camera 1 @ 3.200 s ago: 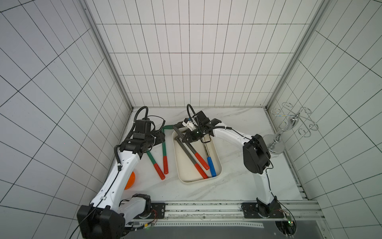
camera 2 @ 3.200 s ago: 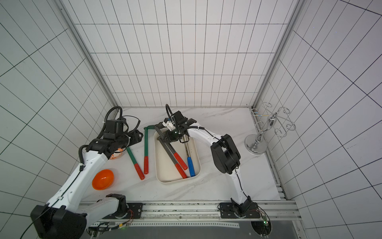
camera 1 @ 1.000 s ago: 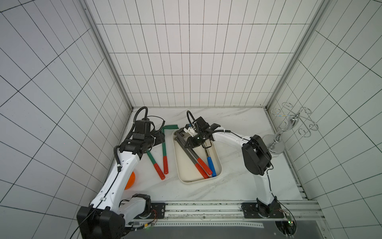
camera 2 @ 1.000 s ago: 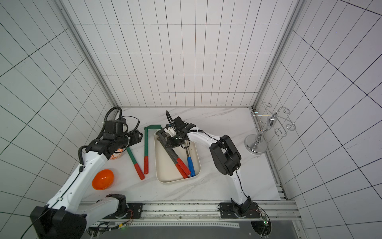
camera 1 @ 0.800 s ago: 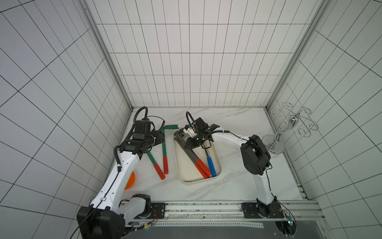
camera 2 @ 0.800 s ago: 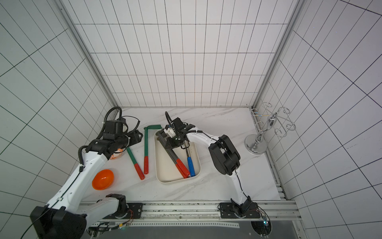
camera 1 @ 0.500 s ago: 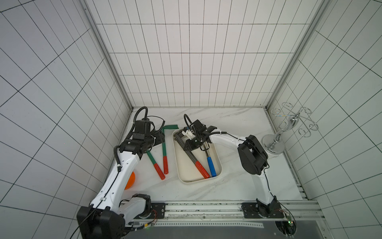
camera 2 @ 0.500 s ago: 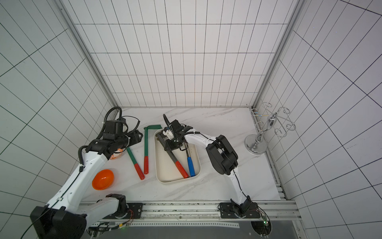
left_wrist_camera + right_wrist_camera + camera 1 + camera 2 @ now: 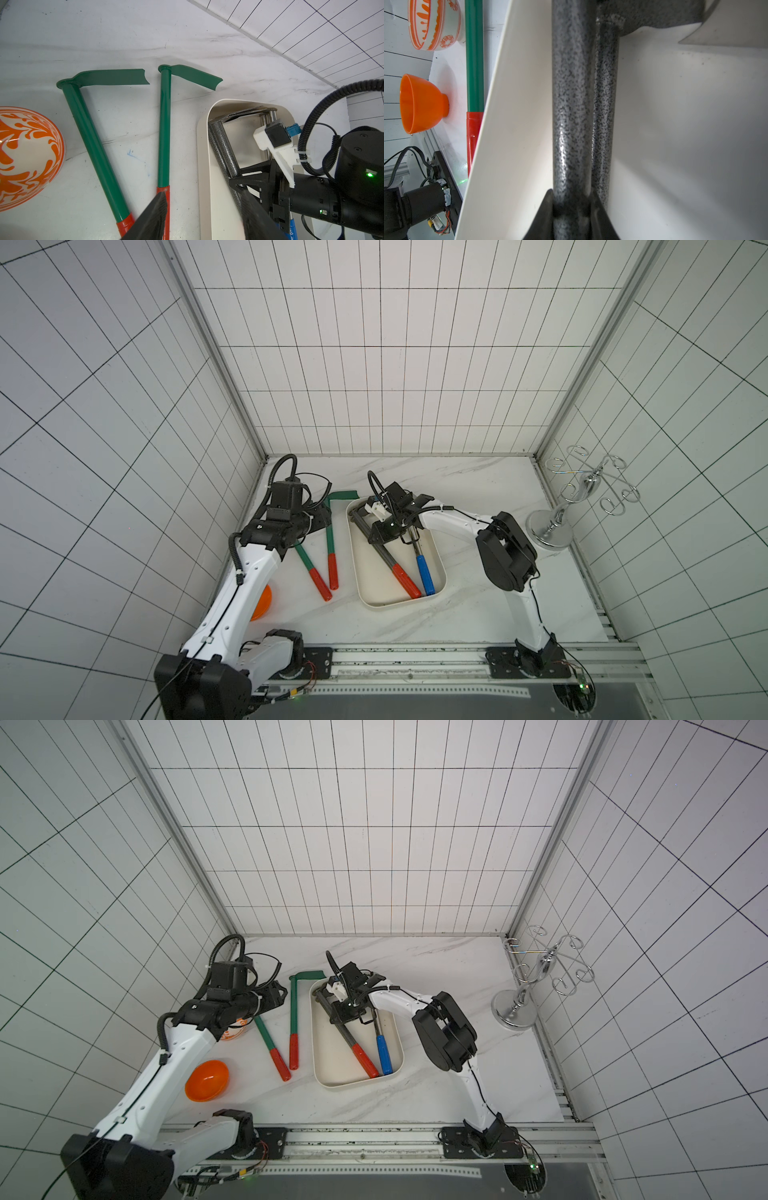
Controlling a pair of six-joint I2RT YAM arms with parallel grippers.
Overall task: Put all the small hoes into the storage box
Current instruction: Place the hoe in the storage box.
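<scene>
The cream-white storage box (image 9: pixel 440 568) (image 9: pixel 332 1052) lies mid-table. My right gripper (image 9: pixel 380 533) (image 9: pixel 572 195) is low inside its far half, shut on the speckled grey shaft of a small hoe (image 9: pixel 571 104) whose red grip (image 9: pixel 405 580) points to the box's near end. A second grey hoe (image 9: pixel 604 93) lies right beside it, partly hidden. A blue-handled tool (image 9: pixel 424 574) also lies in the box. Two green hoes (image 9: pixel 164 135) (image 9: pixel 91 135) with red grips rest on the table left of the box. My left gripper (image 9: pixel 203 194) hovers open between them and the box's rim, holding nothing.
An orange bowl (image 9: pixel 207 1080) sits near the left front, and an orange-patterned bowl (image 9: pixel 25 153) stands by the left wall beside the green hoes. A chrome hook stand (image 9: pixel 557 522) stands at the right wall.
My right gripper has shifted a little to the left inside the box with the grey hoe, whose red grip now lies over the other hoe's. The left arm has not moved.
</scene>
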